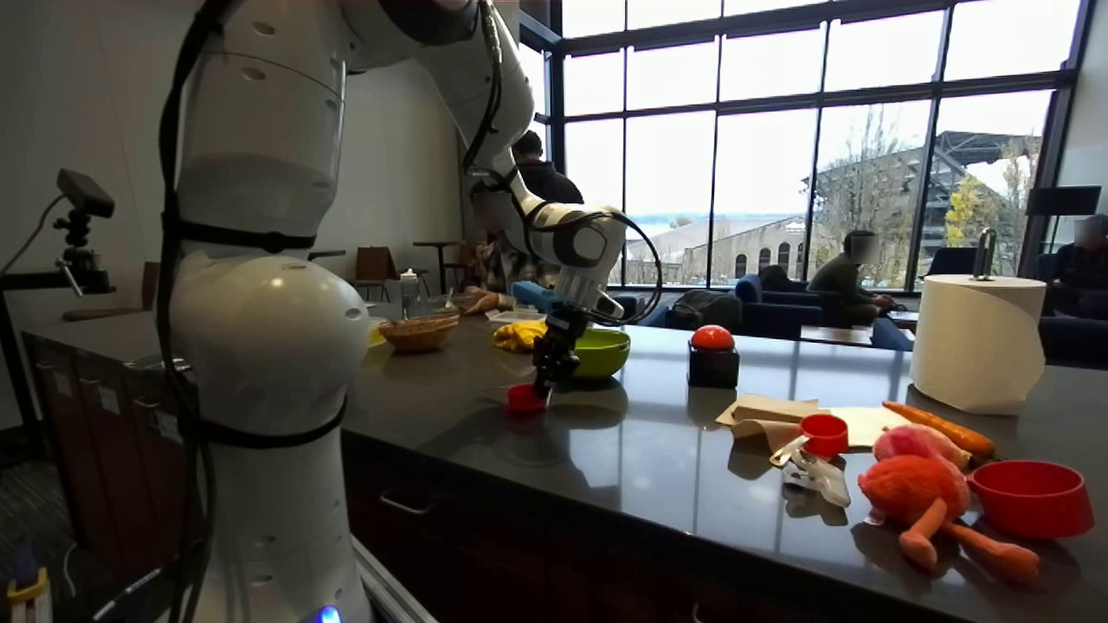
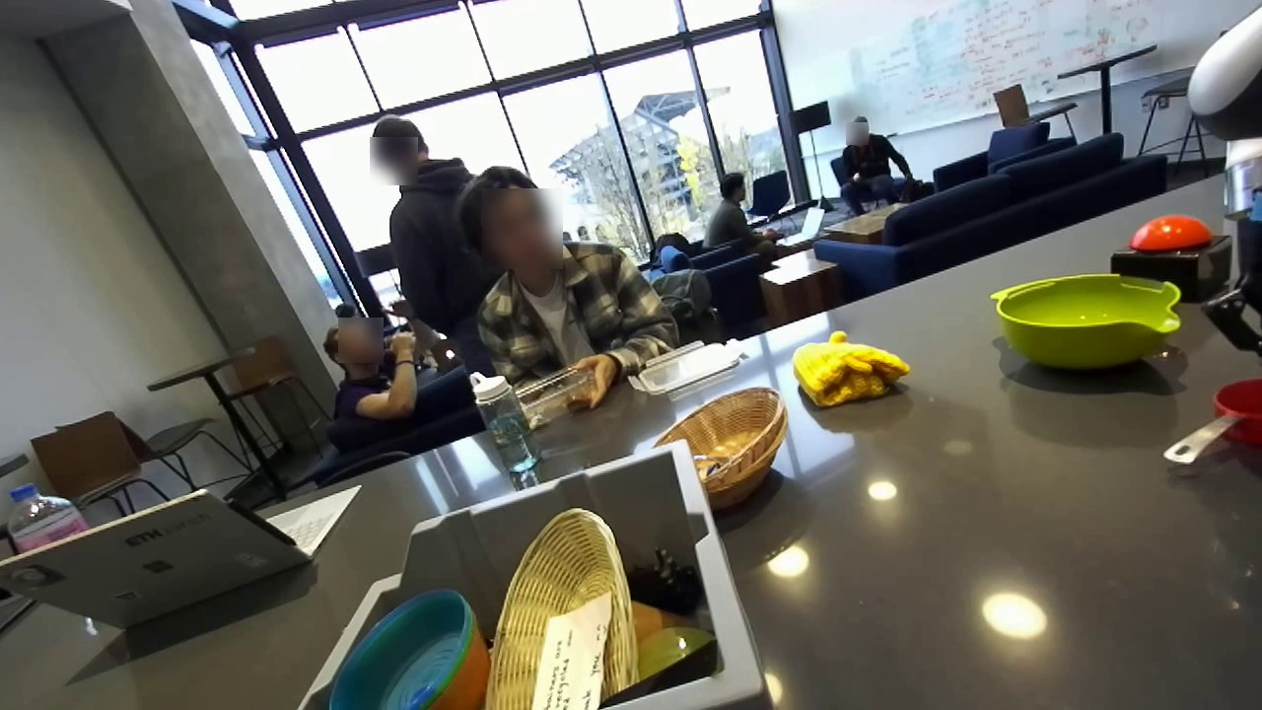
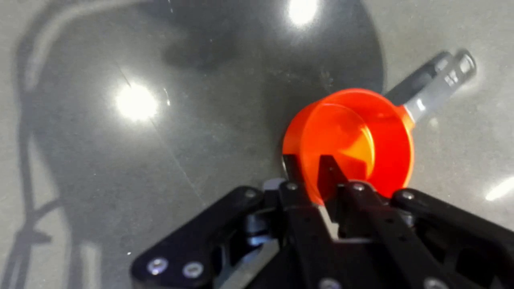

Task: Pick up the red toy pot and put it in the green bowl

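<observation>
The red toy pot (image 3: 353, 120), a small round cup with a grey metal handle (image 3: 439, 86), stands on the dark countertop. It shows in both exterior views, cut by the picture's edge in an exterior view (image 2: 1244, 409). My gripper (image 3: 309, 160) straddles its near wall: one finger is outside, the other reaches inside the cup. The jaws stand narrow, but a slim gap still shows between the fingers, so they are open around the wall. Behind the gripper in an exterior view sits the green bowl (image 1: 610, 356), upright; its inside is seen from the side only.
A red button on a black box (image 1: 713, 368) stands near the bowl. A yellow cloth (image 2: 850, 370) and a wicker basket (image 2: 725, 444) lie on the same counter. Another small red cup (image 1: 825, 435), a plush toy (image 1: 917, 493) and a paper towel roll (image 1: 978, 346) are farther along.
</observation>
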